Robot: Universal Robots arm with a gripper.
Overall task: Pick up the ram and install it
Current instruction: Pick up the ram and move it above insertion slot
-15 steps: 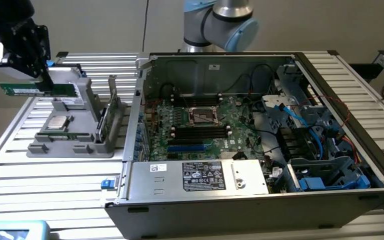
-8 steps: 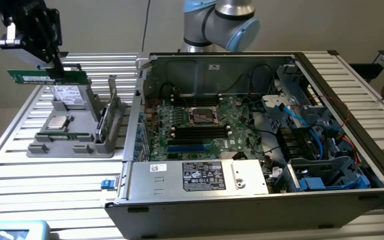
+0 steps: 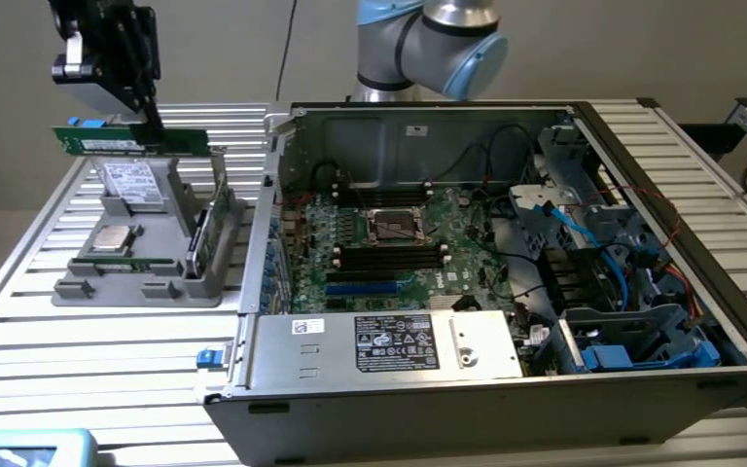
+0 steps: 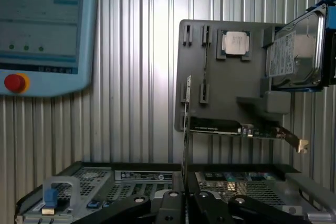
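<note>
Hanging above one grey tray (image 3: 101, 289), one ram (image 3: 127, 142), jaws seemingly clamped on it

The arm (image 3: 428, 41) is raised, jaws pointing down, clamped on the ram (image 3: 108, 143).

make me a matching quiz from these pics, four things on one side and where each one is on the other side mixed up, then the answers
Things
1. ram
2. processor chip
3. hard drive
4. motherboard

Places
A. inside the open computer case
B. lying flat on the grey tray
C. held in the gripper, above the tray
D. standing propped up on the grey tray

Pairs: 1-C, 2-B, 3-D, 4-A
</note>
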